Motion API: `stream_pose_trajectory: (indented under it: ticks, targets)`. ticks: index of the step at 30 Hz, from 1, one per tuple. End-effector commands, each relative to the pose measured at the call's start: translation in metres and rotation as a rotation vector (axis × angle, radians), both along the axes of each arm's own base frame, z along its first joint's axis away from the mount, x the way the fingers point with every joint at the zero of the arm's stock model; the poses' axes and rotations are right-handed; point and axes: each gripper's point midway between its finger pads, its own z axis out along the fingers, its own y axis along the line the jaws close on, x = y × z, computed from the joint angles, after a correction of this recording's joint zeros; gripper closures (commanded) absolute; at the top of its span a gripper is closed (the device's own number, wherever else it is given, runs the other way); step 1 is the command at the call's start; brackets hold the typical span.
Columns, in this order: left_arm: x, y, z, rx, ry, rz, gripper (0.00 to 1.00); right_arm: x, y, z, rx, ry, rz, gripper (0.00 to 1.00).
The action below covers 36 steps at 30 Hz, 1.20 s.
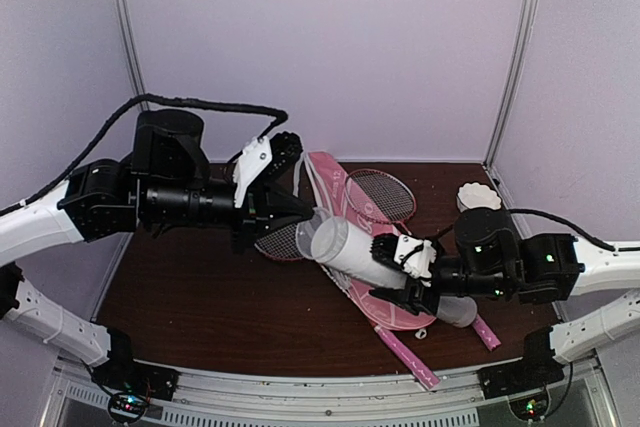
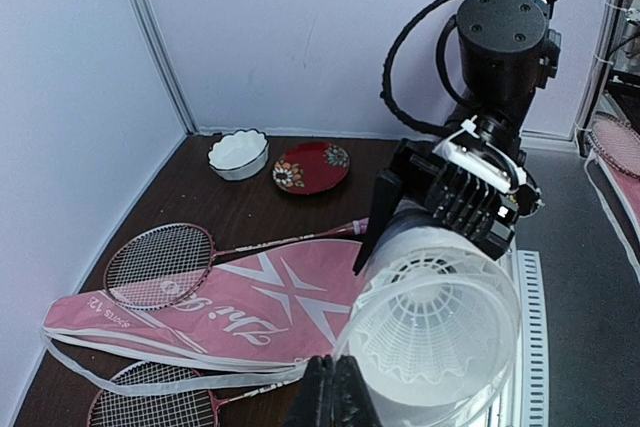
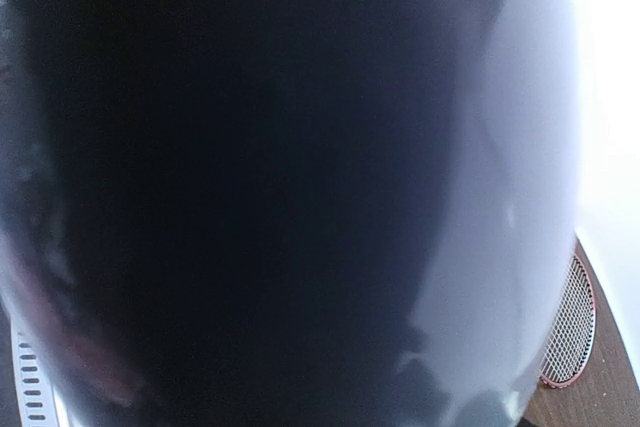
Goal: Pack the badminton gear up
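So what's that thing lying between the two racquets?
The pink cover with white stripes. In the left wrist view it stretches across the table between the far racquet and the near racquet.

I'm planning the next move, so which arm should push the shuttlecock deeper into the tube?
Probably left: the left claw, shut, sits at the open mouth of the tube beside the shuttlecock, while the right claw is wrapped around the tube, holding it up.
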Motion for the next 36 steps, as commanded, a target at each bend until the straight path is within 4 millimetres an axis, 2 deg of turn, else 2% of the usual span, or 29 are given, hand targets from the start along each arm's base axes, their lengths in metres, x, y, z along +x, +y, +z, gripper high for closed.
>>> stream_pose_trajectory:
  ticks: [1,21,31,34,36]
  targets:
    - [0.001,-0.006,0.020,-0.034,-0.048,0.000,1.00,0.000,0.010,0.024,0.070,-0.025,0.012,0.64]
    - [-0.014,-0.022,0.002,0.015,-0.003,-0.092,1.00,0.000,0.008,0.023,0.073,-0.031,0.009,0.64]
    - [-0.011,-0.028,-0.011,0.059,-0.003,-0.099,1.00,0.000,0.006,0.027,0.084,-0.037,0.008,0.64]
    - [-0.010,-0.029,-0.013,0.067,-0.004,-0.095,0.94,0.000,0.006,0.028,0.091,-0.037,0.006,0.64]
    - [-0.008,-0.029,-0.014,0.072,-0.006,-0.089,0.85,0.000,0.006,0.028,0.094,-0.036,0.003,0.64]
